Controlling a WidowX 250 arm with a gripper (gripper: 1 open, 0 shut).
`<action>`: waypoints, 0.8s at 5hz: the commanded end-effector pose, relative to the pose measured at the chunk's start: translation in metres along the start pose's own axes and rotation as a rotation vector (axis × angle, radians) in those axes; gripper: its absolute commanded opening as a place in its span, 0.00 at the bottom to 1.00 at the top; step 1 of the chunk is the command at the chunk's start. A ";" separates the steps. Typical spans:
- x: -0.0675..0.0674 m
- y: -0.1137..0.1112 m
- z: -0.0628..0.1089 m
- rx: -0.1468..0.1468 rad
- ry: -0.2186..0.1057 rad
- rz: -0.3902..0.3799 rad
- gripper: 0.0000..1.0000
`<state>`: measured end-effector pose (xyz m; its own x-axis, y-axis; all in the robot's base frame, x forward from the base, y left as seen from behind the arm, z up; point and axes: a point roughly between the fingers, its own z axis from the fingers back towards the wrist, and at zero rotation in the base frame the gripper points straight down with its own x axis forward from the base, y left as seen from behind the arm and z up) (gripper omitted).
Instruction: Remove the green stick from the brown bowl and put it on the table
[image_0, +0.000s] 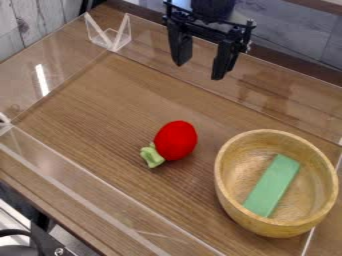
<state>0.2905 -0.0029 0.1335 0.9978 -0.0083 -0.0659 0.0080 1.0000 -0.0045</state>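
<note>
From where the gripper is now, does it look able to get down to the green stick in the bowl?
Probably yes. The gripper hangs open above the table's far side, and the green stick lies uncovered in the brown bowl. The red toy sits apart, to the bowl's left.

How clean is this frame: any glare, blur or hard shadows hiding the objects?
Camera view: glare streaks the acrylic walls at left; green stick, brown bowl and red toy are evenly lit, with soft shadows; the open gripper is dark but readable.
</note>
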 end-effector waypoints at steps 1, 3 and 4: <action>-0.006 -0.008 -0.008 -0.006 0.034 -0.008 1.00; -0.013 -0.072 -0.025 -0.032 0.031 0.000 1.00; -0.011 -0.119 -0.035 -0.045 0.021 -0.025 1.00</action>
<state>0.2647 -0.1221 0.0844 0.9882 -0.0476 -0.1455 0.0430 0.9985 -0.0344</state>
